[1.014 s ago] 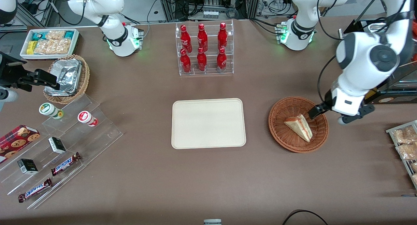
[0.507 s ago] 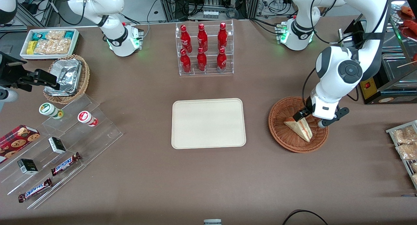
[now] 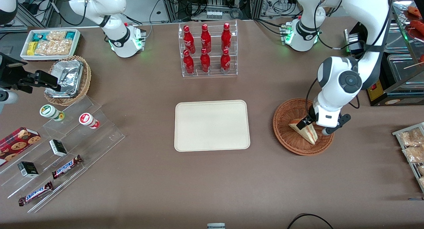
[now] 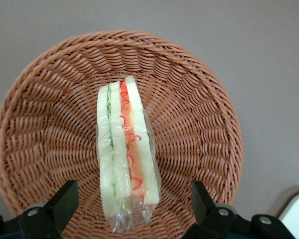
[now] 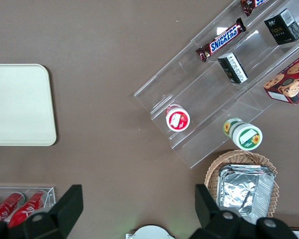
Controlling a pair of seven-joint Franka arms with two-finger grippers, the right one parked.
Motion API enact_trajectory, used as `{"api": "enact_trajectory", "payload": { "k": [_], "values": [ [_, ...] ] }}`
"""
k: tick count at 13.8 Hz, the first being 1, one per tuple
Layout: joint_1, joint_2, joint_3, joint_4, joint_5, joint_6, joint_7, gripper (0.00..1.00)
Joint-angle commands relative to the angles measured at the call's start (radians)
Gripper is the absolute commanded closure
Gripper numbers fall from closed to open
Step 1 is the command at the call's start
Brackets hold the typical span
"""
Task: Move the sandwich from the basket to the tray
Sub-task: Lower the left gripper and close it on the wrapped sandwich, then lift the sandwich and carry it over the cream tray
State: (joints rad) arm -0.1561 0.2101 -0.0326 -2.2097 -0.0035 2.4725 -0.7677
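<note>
The basket (image 3: 303, 126) is sitting on the desk (image 3: 212, 182) beside the tray (image 3: 212, 125), toward the working arm's end, and it is holding the sandwich (image 3: 304, 130), a wrapped wedge lying on its side with red and green layers showing. The tray is lying flat with nothing on it. The hand (image 4: 132, 204) is hanging above the basket, directly over the sandwich, with its two fingers (image 4: 65, 199) spread apart. In the wrist view the wedge (image 4: 125, 154) is lying between the fingers, one on either flank, neither clearly touching the bread.
</note>
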Motion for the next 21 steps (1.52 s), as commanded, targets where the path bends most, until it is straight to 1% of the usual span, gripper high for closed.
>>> {"api": "enact_trajectory", "payload": {
  "k": [1,3,4,6,7,8,9,11,13,14,16,18,21],
  "values": [
    [-0.002,0.029,0.002,0.001,-0.003,0.045,-0.019,0.00],
    [-0.002,0.051,0.002,-0.001,-0.003,0.062,-0.019,0.00],
    [-0.002,0.061,0.002,-0.001,-0.003,0.071,-0.019,0.09],
    [-0.002,0.066,0.002,-0.004,-0.001,0.068,-0.018,0.60],
    [-0.003,0.066,0.002,-0.005,-0.001,0.062,-0.018,0.80],
    [-0.003,0.063,0.003,-0.011,-0.001,0.060,-0.016,0.94],
    [-0.003,0.061,0.003,-0.015,-0.001,0.060,-0.015,1.00],
    [-0.003,0.032,0.003,-0.005,0.007,0.021,-0.013,1.00],
    [-0.003,-0.043,0.003,0.042,0.034,-0.125,0.008,1.00],
    [-0.008,-0.067,0.002,0.097,0.046,-0.220,0.024,1.00],
    [-0.037,-0.063,-0.015,0.258,0.048,-0.405,0.025,1.00],
    [-0.101,-0.032,-0.023,0.391,0.043,-0.521,0.021,1.00],
    [-0.245,0.030,-0.026,0.501,0.039,-0.547,0.024,1.00]
  ]
}}
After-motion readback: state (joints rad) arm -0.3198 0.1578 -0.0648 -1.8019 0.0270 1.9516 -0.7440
